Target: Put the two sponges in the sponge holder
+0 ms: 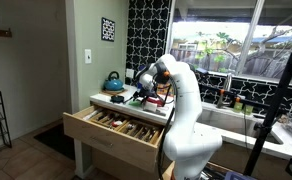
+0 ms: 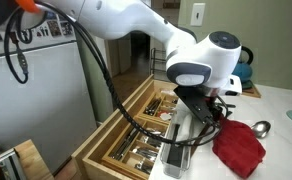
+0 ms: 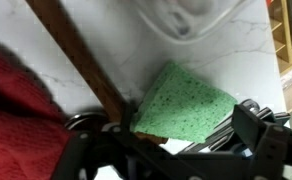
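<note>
The green sponge (image 3: 181, 105), porous and wedge-shaped, lies on the white marbled counter (image 3: 116, 55), at 12 o'clock from the gripper (image 3: 171, 140). Its dark fingers flank the sponge, but they do not clamp it. A crumpled red cloth (image 3: 16, 110) sits at 9 o'clock.

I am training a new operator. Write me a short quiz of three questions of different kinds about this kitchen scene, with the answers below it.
1. True or false: the light wooden utensil drawer below the counter stands open.
2. Choose one. The flat porous sponge in the wrist view is: A yellow, B green, C blue.
3. Fill the gap: the crumpled fabric cloth lying on the white stone counter is ___ in colour.

Key: 1 true; 2 B; 3 red.
</note>
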`<state>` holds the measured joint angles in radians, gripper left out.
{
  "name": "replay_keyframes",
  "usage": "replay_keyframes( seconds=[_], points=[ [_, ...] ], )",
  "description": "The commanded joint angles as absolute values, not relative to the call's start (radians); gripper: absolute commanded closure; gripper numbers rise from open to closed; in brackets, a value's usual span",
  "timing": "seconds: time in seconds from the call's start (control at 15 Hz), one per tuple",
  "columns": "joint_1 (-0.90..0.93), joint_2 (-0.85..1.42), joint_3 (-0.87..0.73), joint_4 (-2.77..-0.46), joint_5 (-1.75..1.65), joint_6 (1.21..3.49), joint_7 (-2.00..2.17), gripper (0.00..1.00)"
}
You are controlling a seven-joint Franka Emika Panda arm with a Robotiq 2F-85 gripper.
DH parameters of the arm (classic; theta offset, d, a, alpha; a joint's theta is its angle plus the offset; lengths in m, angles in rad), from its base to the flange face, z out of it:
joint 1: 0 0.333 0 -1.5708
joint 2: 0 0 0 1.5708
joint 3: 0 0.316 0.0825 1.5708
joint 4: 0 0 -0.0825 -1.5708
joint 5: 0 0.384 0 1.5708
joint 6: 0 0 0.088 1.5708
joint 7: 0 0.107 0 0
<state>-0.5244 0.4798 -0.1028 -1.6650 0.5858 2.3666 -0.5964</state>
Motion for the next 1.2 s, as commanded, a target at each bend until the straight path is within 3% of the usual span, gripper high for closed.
replay_keyframes(
  seconds=[0.0, 0.13, 0.4, 0.53, 0.8, 1.13],
  points=[
    [-0.547, 0.527, -0.086, -1.615, 0.598, 2.326, -0.6, 0.18],
    [-0.544, 0.536, -0.088, -1.608, 0.585, 2.326, -0.595, 0.24],
    [-0.542, 0.546, -0.095, -1.598, 0.566, 2.325, -0.584, 0.68],
    [-0.543, 0.545, -0.098, -1.594, 0.561, 2.326, -0.58, 0.8],
    [-0.551, 0.522, -0.097, -1.592, 0.57, 2.342, -0.59, 0.96],
    [-0.556, 0.479, -0.098, -1.595, 0.558, 2.333, -0.609, 0.95]
  ],
)
